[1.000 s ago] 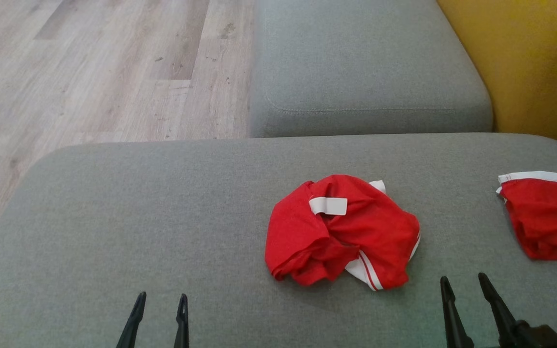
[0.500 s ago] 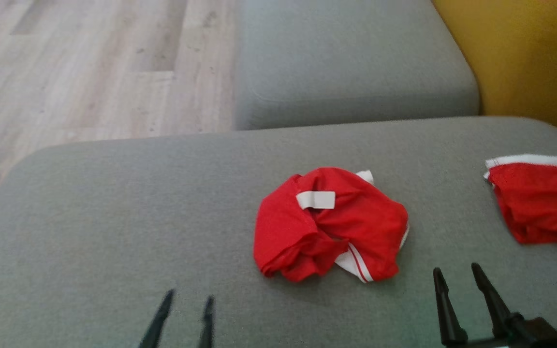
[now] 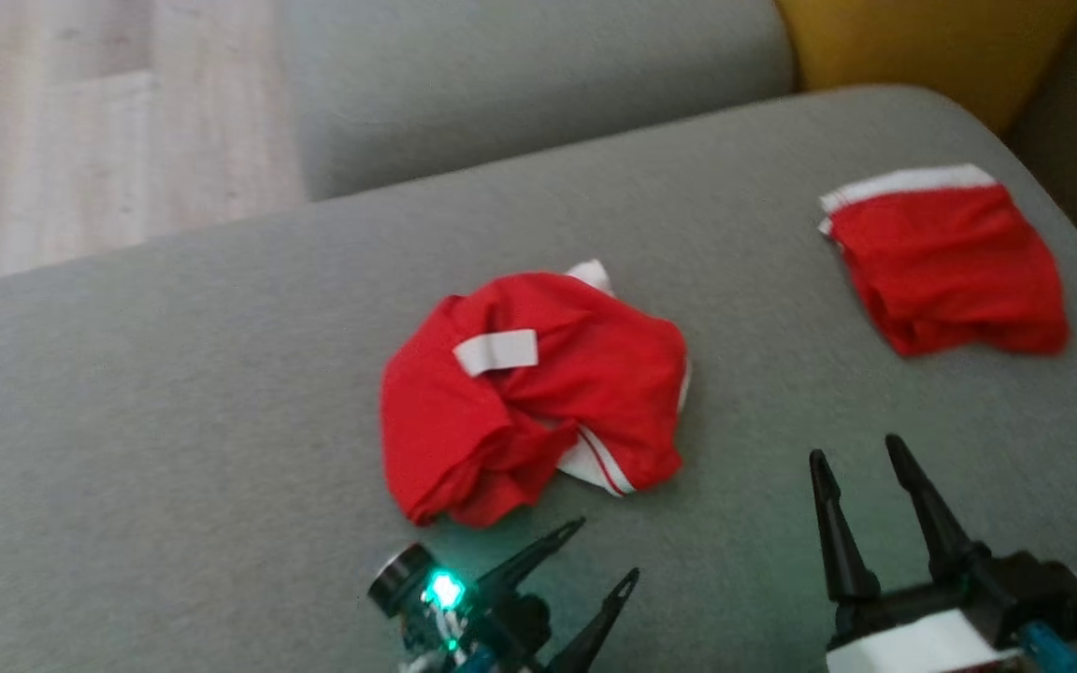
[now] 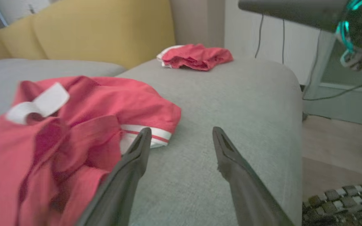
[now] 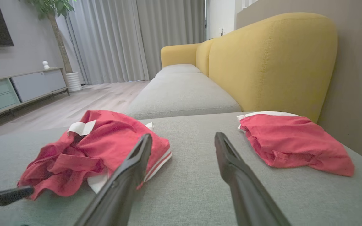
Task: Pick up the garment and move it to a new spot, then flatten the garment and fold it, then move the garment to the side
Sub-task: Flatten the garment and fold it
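Garment (image 3: pixel 529 393), red with white trim and a white tag (image 3: pixel 496 350) on top, is lying in a crumpled heap near the middle of the grey cushion (image 3: pixel 174 393), a little toward its near edge, and neither gripper is holding it. Nearest of all, at the cushion's near edge, the left gripper (image 3: pixel 606 550) is hovering with its two dark fingers spread apart and nothing between them. It is pointing up and to the right just beside the heap's near side, and a green light (image 3: pixel 445 591) is glowing on its wrist. In the left wrist view one finger is overlapping the striped white hem (image 4: pixel 162 136); it may be brushing the cloth, though the blur is making contact hard to judge. To the right along the same near edge, the right gripper (image 3: pixel 856 451) is also standing wide open and empty, its fingers aiming at bare cushion between the two pieces of clothing, apart from both. Farther back, toward the cushion's far right corner, a second red garment (image 3: pixel 945 262) with a white band is resting in a flatter, folded shape, well apart from the heap. Beyond the far edge a second grey seat cushion (image 3: pixel 520 84) is stretching away, with the yellow backrest (image 3: pixel 922 47) rising on its right and pale wooden floor (image 3: pixel 80 140) showing on its left.
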Available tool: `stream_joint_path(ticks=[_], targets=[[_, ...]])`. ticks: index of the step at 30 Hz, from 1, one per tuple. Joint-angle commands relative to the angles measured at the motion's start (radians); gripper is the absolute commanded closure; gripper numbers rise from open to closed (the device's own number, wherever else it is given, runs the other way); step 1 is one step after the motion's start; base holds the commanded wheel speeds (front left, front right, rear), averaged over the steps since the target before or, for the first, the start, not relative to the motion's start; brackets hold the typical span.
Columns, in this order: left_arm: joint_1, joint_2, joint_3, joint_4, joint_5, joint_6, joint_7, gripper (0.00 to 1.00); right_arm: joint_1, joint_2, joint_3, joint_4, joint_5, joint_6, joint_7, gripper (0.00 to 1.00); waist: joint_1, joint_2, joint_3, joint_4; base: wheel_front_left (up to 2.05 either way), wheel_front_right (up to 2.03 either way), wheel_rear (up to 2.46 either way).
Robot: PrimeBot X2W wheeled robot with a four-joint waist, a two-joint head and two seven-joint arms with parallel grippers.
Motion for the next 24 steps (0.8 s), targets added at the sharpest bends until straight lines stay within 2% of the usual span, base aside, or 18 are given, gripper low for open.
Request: stream_joint_path(ticks=[1,4,9,14,16,19,24], targets=[[-0.059,-0.005,0.020,-0.013,-0.005,-0.002,-0.006,0.00,-0.058,-0.010,0.025,-0.040,-0.006,-0.001,-0.004,0.00,-0.0001,0.0000,0.062,-0.062,0.00,0.00,0.00],[-0.160,-0.006,-0.034,0.075,-0.025,0.025,-0.006,0.00,-0.082,-0.010,0.025,-0.045,-0.004,-0.001,-0.004,0.00,-0.0001,0.0000,0.110,-0.103,0.00,0.00,0.00],[-0.288,-0.006,-0.102,0.199,-0.078,0.105,0.029,0.00,-0.108,-0.010,0.036,-0.049,0.006,-0.001,-0.004,0.00,-0.0001,0.0000,0.166,-0.143,0.00,0.00,0.00],[-0.360,-0.006,-0.156,0.280,-0.168,0.119,0.065,0.00,-0.134,-0.010,0.051,-0.050,0.014,-0.001,-0.004,0.00,-0.0001,0.0000,0.204,-0.169,0.00,0.00,0.00],[-0.391,-0.006,-0.162,0.293,-0.203,0.134,0.052,1.00,-0.145,-0.010,0.056,-0.050,0.018,-0.001,-0.004,0.00,-0.0001,0.0000,0.215,-0.176,0.00,0.00,0.00],[-0.429,-0.006,-0.166,0.285,-0.254,0.145,0.020,1.00,-0.153,-0.010,0.059,-0.045,0.022,-0.001,-0.004,0.00,-0.0001,0.0000,0.213,-0.181,0.00,0.00,0.00],[-0.490,-0.006,-0.157,0.176,-0.382,0.094,-0.004,1.00,-0.147,-0.010,0.056,-0.024,0.027,-0.001,-0.004,0.00,-0.0001,0.0000,0.168,-0.175,0.00,0.00,0.00]])
